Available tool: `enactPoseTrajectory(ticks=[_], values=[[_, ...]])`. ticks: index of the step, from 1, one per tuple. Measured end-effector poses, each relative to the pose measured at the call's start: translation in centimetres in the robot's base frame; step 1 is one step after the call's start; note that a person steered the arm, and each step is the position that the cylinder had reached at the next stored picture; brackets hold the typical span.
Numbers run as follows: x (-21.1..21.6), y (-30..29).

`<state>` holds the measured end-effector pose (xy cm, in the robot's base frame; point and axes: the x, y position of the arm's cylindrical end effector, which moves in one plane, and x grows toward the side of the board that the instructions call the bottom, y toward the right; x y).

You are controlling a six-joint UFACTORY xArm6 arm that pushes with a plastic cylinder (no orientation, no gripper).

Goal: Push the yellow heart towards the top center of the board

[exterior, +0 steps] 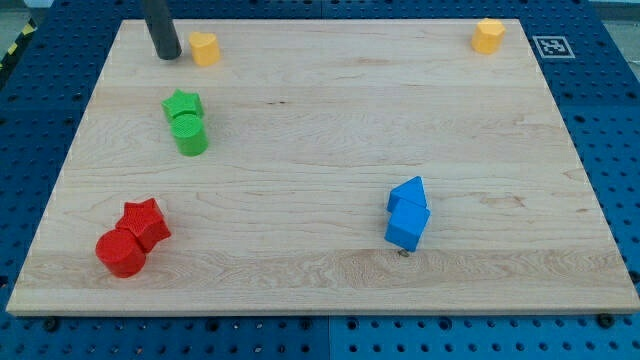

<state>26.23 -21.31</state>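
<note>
A yellow block that looks like the heart point(204, 47) lies near the top left of the wooden board point(320, 140). My tip point(167, 56) rests on the board just to the left of it, with a small gap between them. A second yellow block point(488, 35), shaped like a hexagon, sits in the top right corner.
A green star point(182, 104) touches a green cylinder point(191, 135) below my tip. A red star point(145, 222) and a red cylinder point(121, 253) sit at the bottom left. Two blue blocks point(408, 193) point(406, 227) touch each other right of centre. A marker tag point(553, 46) lies off the board's top right.
</note>
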Motion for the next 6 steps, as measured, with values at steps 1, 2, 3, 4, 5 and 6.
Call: enactPoseTrajectory(ticks=[1,2,3,4,5,6], values=[[-0.1,0.9],[1.1,3.0],[1.3,5.1],[1.3,6.3],[0.3,6.3],[-0.1,6.3]])
